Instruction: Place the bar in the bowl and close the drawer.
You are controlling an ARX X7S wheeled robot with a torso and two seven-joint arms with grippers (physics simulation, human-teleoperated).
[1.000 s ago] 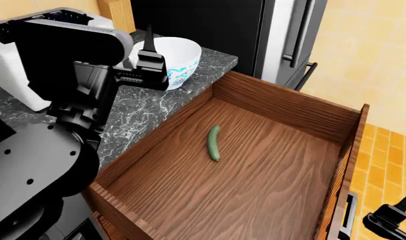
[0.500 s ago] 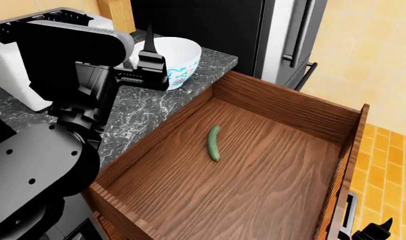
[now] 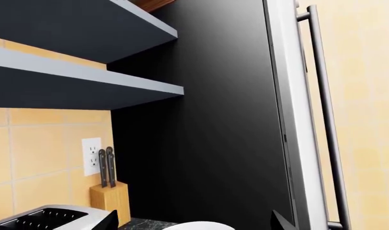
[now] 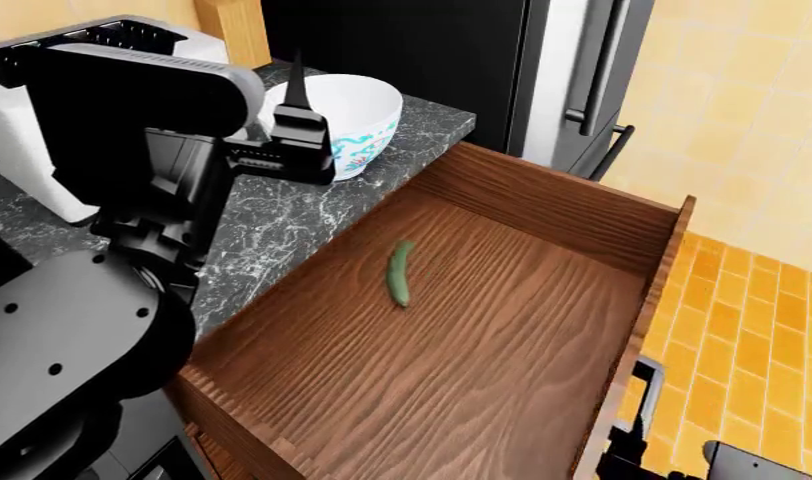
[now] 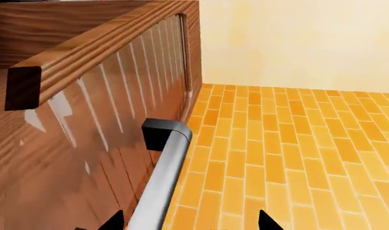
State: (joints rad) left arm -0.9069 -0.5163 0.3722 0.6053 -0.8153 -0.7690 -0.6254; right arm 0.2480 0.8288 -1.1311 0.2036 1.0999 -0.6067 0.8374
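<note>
Drawer (image 4: 513,330) open, green cucumber (image 4: 401,272) lying on its floor; bowl (image 4: 346,120) stands on the counter (image 4: 273,225). Left gripper (image 4: 297,110) released beside the bowl. Right gripper (image 5: 189,221) spread wide astride the drawer handle (image 5: 161,179), not clamped.

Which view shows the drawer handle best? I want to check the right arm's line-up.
The right wrist view: the silver handle fills the foreground, running between the right gripper's fingertips. The head view shows only part of it beside the drawer front. The left wrist view misses it entirely.

Open drawer (image 4: 513,330), unobstructed above
</note>
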